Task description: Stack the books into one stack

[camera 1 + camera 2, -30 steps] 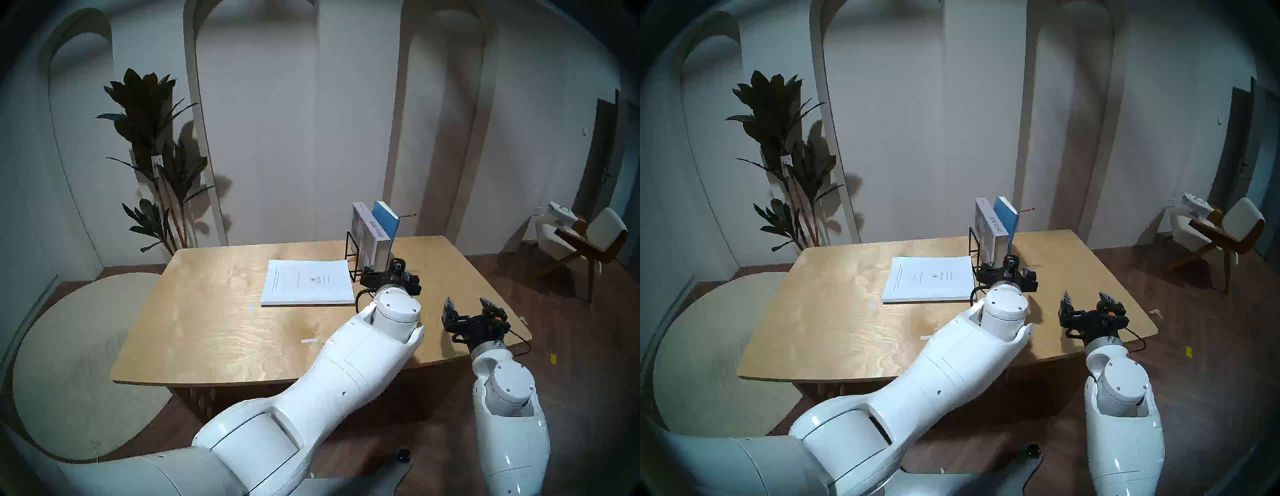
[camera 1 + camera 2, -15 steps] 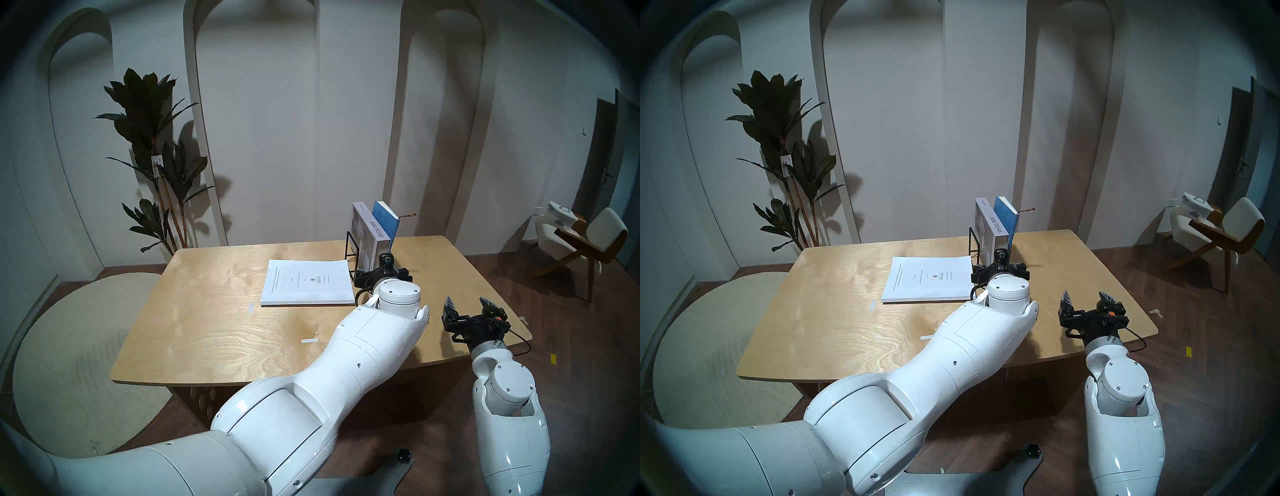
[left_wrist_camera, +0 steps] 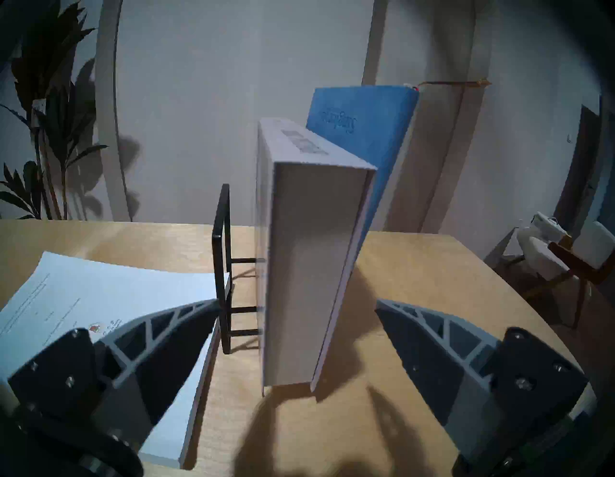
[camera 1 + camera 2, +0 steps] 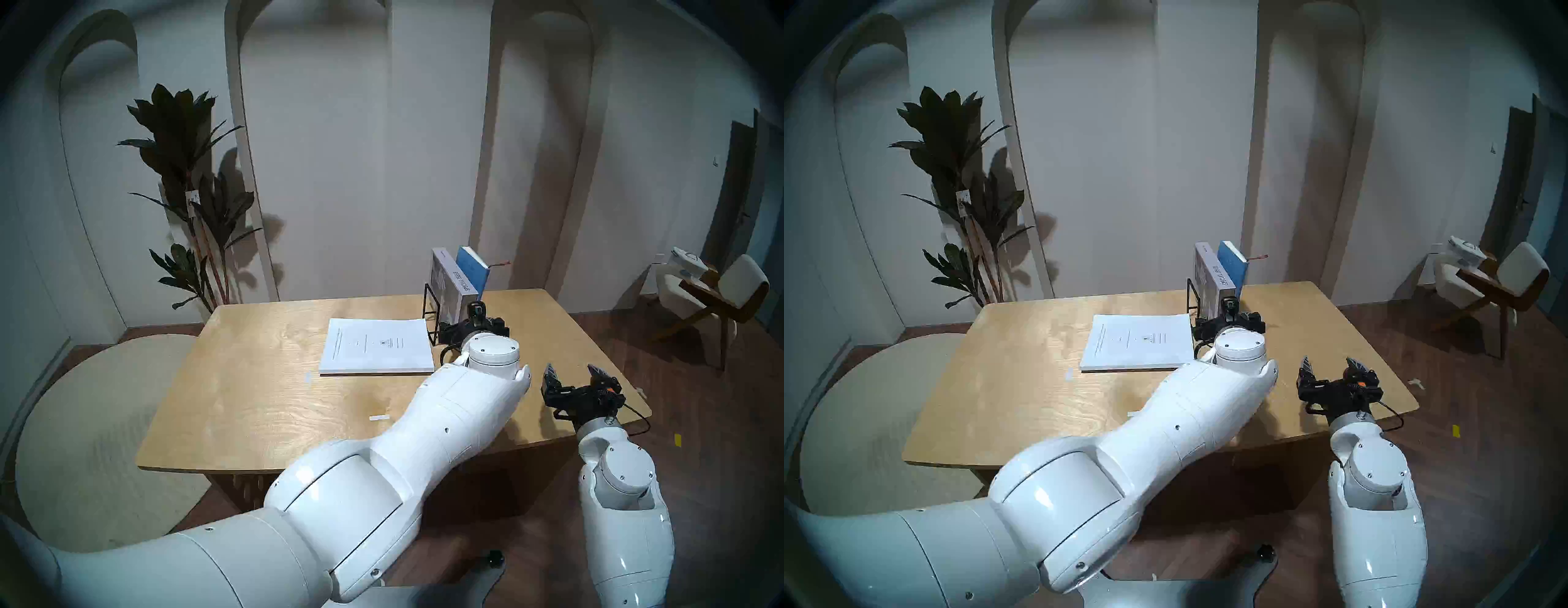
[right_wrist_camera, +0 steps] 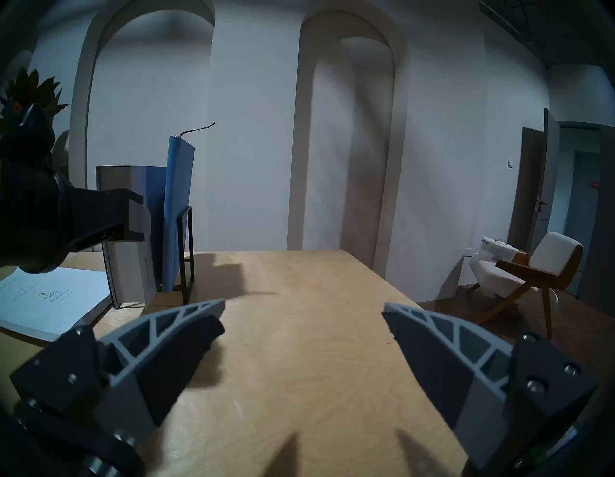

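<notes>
A large white book lies flat on the wooden table. To its right, a thick grey book and a blue book with a ribbon stand upright in a black wire rack, the blue one leaning away from the grey. My left gripper is open at the grey book's near edge. In the left wrist view that edge stands between the fingers with gaps on both sides. My right gripper hangs open and empty over the table's right part.
The rack's upright frame stands just beyond my left finger, beside the white book's corner. A tall plant stands behind the table's far left corner. A chair is on the floor at the right.
My left arm has reached farther forward and its wrist has turned, bringing the open gripper up around the grey book's near edge. The right arm has not moved.
</notes>
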Available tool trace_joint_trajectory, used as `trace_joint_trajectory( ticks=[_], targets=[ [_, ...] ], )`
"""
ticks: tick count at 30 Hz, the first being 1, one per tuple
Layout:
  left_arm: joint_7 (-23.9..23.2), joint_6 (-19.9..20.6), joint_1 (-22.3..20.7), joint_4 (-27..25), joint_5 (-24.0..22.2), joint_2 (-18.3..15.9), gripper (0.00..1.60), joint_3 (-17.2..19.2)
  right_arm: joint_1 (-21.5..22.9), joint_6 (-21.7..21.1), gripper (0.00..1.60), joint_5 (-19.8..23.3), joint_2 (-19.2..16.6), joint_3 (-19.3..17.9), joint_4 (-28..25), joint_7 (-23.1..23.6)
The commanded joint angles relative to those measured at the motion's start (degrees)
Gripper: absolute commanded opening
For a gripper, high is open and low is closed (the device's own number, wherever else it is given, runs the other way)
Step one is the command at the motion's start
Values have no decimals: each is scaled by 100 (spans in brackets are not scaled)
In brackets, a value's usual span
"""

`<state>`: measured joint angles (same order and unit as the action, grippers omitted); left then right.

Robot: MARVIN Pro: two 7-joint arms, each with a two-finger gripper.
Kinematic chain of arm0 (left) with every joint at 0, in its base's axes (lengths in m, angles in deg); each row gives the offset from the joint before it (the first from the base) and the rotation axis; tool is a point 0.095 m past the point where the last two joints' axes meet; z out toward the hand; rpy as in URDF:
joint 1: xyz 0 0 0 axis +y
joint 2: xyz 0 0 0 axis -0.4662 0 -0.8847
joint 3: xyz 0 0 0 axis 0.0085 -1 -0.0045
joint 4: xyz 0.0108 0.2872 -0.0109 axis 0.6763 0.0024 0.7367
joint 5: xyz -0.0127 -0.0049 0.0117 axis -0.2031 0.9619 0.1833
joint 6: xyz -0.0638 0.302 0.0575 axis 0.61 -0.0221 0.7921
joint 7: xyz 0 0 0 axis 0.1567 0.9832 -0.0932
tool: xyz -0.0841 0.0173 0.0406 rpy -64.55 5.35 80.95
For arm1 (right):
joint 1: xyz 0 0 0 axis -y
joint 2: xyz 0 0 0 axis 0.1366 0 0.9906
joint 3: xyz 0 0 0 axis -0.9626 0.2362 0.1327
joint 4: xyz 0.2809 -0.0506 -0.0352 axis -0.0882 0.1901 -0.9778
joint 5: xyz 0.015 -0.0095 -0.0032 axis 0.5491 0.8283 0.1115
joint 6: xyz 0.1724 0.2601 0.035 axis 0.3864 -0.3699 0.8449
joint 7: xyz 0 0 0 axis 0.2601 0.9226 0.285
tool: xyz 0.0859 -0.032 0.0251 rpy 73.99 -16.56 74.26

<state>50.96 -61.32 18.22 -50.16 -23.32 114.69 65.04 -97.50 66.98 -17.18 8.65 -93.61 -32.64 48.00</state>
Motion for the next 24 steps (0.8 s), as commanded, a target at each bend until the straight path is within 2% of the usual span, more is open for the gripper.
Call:
trace_joint_trajectory(
  ticks=[1,5,15,24],
  targets=[
    [-102,-329,-608,147,126,86,160,-70,31,38,160,-8,-20,3,-116,3],
    [-147,-522,-723,332,186,86,160,-161,28,40,160,-4,-28,9,-120,-5],
    [-356,-1104,-813,815,99,86,160,-130,20,43,160,9,-49,24,-127,-24],
    [-563,-1402,-965,1156,91,86,160,-159,19,42,160,25,-66,35,-122,-40]
  ],
)
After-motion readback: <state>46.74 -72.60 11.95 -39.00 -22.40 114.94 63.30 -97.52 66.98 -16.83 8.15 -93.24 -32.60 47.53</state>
